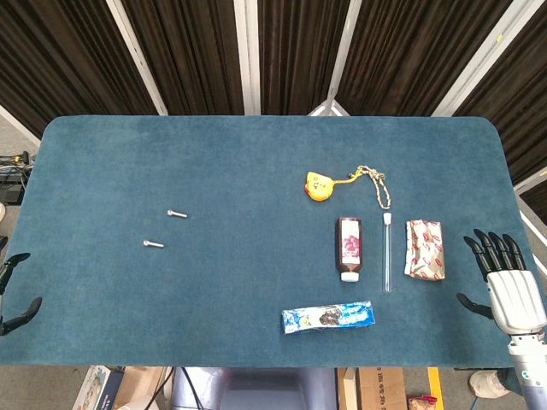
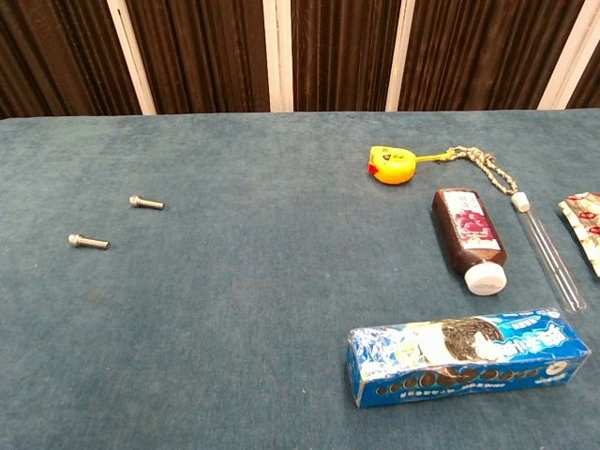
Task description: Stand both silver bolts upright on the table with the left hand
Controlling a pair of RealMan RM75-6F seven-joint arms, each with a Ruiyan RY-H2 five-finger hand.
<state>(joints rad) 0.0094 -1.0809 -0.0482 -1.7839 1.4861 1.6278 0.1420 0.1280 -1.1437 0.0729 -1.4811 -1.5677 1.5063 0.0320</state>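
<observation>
At nine o'clock on the worktop (image 1: 256, 154) both silver bolts (image 1: 177, 213) (image 1: 154, 244) lie flat, no readable writing; left robot hand (image 1: 15, 295) and right robot hand (image 1: 504, 278) spread wide, empty.

The right hand (image 1: 510, 286) is held above the bench's (image 1: 256, 290) right edge, fingers spread, holding nothing. The left hand (image 1: 15, 295) is barely showing, seemingly open.
</observation>
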